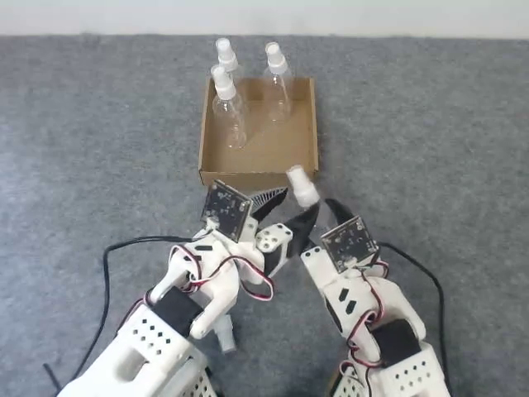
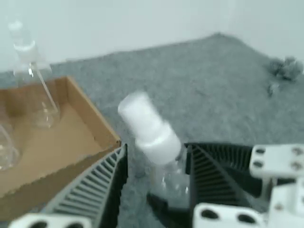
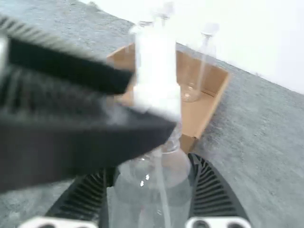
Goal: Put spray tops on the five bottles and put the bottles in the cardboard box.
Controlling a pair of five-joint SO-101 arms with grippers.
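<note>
A clear bottle [image 3: 152,185] with a white spray top [image 1: 302,188] is held upright just in front of the cardboard box [image 1: 248,176]. My right gripper [image 3: 152,204] is shut on the bottle's body. My left gripper [image 2: 156,180] stands open around the lower part of the spray top [image 2: 149,130], with carpet showing between one finger [image 2: 111,183] and the glass. In the high view the left gripper [image 1: 285,211] and right gripper [image 1: 318,217] meet at this bottle. Three capped bottles [image 1: 230,112] stand in the box.
The box [image 2: 95,126] lies on grey carpet with a pale wall behind it. A small clear object [image 1: 225,335] lies on the carpet, partly hidden beneath the left arm. Cables [image 1: 124,248] trail left of the arms. Open carpet lies on both sides.
</note>
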